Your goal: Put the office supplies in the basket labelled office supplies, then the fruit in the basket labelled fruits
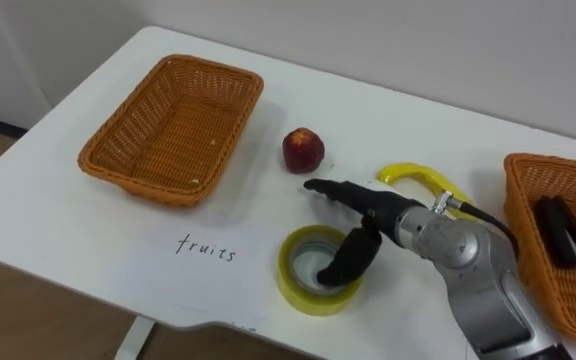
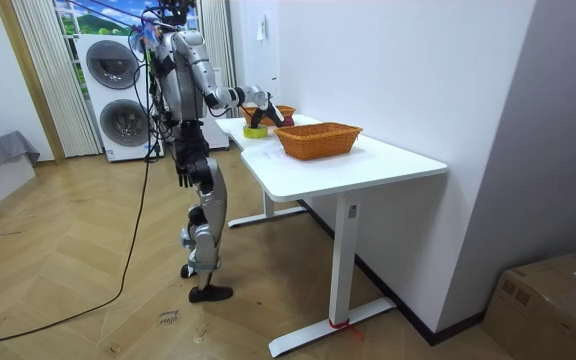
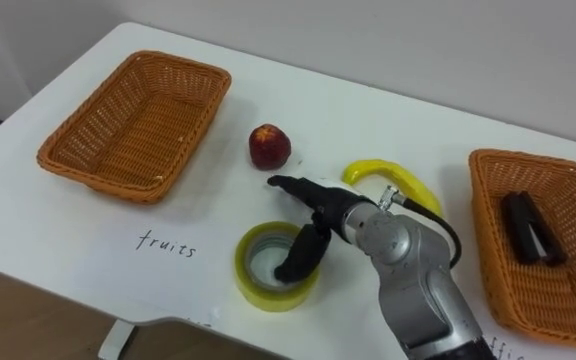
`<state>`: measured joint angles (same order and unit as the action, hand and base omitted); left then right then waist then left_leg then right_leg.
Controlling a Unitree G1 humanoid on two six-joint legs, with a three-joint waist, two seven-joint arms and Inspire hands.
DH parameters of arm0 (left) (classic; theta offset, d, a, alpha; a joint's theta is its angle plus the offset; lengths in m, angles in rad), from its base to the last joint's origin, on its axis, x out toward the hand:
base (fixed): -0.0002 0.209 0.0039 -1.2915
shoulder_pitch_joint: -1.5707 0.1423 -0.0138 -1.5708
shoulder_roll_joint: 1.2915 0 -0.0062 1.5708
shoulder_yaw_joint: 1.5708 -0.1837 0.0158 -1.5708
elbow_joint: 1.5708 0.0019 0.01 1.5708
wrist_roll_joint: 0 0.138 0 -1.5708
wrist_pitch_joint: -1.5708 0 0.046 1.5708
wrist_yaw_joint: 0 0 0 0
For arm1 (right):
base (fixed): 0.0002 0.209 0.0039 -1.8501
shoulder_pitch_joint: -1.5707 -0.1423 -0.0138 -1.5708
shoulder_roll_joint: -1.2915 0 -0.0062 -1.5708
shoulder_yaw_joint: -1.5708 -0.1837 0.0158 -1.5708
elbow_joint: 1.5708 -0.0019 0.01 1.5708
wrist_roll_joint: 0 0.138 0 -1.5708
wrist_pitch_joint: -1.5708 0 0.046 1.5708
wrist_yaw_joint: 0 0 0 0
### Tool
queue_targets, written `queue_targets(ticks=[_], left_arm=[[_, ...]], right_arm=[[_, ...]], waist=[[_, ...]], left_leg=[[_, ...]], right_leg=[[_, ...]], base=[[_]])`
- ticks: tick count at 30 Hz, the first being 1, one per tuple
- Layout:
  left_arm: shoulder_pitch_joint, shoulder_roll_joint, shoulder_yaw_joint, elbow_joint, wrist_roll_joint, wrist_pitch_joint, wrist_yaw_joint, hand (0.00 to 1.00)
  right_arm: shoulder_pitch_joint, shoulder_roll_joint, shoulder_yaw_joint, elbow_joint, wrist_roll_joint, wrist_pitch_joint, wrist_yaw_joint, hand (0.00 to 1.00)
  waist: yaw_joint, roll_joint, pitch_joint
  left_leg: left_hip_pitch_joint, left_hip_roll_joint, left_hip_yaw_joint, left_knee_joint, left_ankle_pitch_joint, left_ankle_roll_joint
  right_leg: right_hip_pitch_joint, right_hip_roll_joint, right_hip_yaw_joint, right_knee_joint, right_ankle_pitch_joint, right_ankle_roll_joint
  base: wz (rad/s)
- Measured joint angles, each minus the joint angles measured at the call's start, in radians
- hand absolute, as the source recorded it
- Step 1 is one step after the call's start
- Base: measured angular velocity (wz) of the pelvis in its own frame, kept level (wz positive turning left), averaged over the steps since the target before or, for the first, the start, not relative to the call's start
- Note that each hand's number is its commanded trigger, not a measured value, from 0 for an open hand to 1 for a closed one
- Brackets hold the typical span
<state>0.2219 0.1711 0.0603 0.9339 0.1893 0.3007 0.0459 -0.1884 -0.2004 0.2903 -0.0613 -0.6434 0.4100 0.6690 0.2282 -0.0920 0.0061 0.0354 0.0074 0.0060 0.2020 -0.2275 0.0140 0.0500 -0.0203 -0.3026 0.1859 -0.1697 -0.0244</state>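
**Right hand set on the tape, not yet gripping**

The right hand (image 1: 376, 210) lies over the yellow roll of tape (image 1: 290, 285) near the front edge of the table (image 1: 58, 240). Its fingers (image 1: 328, 190) are stretched straight out past the roll's far rim, and the thumb hangs down into the hole. Nothing is pinched yet, so the hand holds nothing. The step in hand looks like picking up the tape, an office supply.

The next move calls for closing thumb and fingers on the roll's wall, lifting it, then swinging to 3 o'clock. The right basket (image 1: 523, 210) sits there and already holds a black thing (image 1: 568, 232), a stapler by the look of it.

From the tape, the apple (image 1: 303, 150) lies at 12 o'clock, just beyond the fingertips, and a careless reach could nudge it. The banana (image 1: 408, 170) lies at 1 o'clock, beside the forearm and close to the path toward the right basket. Both fruits are on the table, still unsorted. The left basket (image 1: 173, 130), at 10 o'clock, is empty, with a paper label (image 1: 206, 248) reading "fruits" in front of it.

In the room view the robot stands at the table's side, its left hand (image 2: 185, 178) down by its hip.
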Motion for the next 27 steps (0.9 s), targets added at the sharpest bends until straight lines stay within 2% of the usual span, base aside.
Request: queue_targets(ticks=[5, 6, 7, 8, 9, 21, 27], left_arm=[[-0.001, 0.001, 0.008, 0.000, 0.000, 0.000, 0.001, 0.00], [0.000, 0.001, 0.011, 0.000, 0.000, 0.000, 0.001, 0.00], [0.000, 0.001, 0.015, 0.000, 0.000, 0.000, 0.001, 0.00], [0.001, 0.001, 0.015, 0.000, 0.000, 0.000, 0.003, 0.00], [0.001, 0.001, 0.015, 0.000, 0.000, 0.000, 0.003, 0.00], [-0.034, 0.001, 0.013, 0.012, 0.000, -0.005, 0.039, 0.00], [-0.057, 0.000, 0.014, 0.016, 0.000, -0.023, 0.039, 0.00]], right_arm=[[-0.006, 0.000, 0.001, -0.012, -0.047, 0.007, 0.036, 0.00], [-0.006, 0.000, 0.001, -0.014, -0.055, 0.007, 0.041, 0.04], [-0.006, 0.000, 0.001, -0.017, -0.065, 0.007, 0.046, 0.31], [-0.006, 0.000, 0.001, -0.017, -0.068, 0.007, 0.048, 0.81], [-0.006, 0.000, 0.001, -0.017, -0.071, 0.008, 0.050, 1.00], [-0.023, 0.001, 0.015, -0.009, -0.198, 0.007, 0.053, 1.00], [-0.027, 0.004, 0.026, 0.006, -0.226, 0.027, 0.089, 1.00]], waist=[[0.002, -0.004, -0.0015], [0.002, -0.004, -0.0024], [0.002, -0.005, -0.0027], [0.002, -0.004, -0.0033], [0.001, -0.004, -0.0033], [0.006, -0.005, -0.0030], [0.026, -0.011, -0.0030]], left_leg=[[-0.006, -0.001, -0.001, 0.002, 0.000, 0.001], [-0.008, -0.001, -0.002, 0.002, 0.000, 0.001], [-0.009, 0.000, -0.002, 0.002, 0.001, 0.001], [-0.008, 0.000, -0.002, 0.002, 0.001, 0.001], [-0.008, 0.000, -0.002, 0.002, 0.001, 0.001], [0.002, -0.001, 0.002, -0.001, 0.001, 0.002], [0.012, 0.001, 0.013, -0.011, 0.002, 0.002]], right_leg=[[-0.005, 0.000, 0.000, 0.001, 0.000, 0.000], [-0.008, 0.000, 0.000, 0.001, 0.000, 0.000], [-0.009, 0.000, 0.000, 0.001, 0.000, 0.000], [-0.007, 0.001, 0.000, 0.001, 0.000, 0.000], [-0.007, 0.001, 0.000, 0.001, 0.000, 0.000], [0.000, 0.000, 0.001, 0.002, 0.000, 0.000], [0.002, 0.001, 0.002, 0.001, 0.000, 0.000]], base=[[0.00], [0.00], [0.00], [0.00], [0.00], [0.01], [-0.05]])
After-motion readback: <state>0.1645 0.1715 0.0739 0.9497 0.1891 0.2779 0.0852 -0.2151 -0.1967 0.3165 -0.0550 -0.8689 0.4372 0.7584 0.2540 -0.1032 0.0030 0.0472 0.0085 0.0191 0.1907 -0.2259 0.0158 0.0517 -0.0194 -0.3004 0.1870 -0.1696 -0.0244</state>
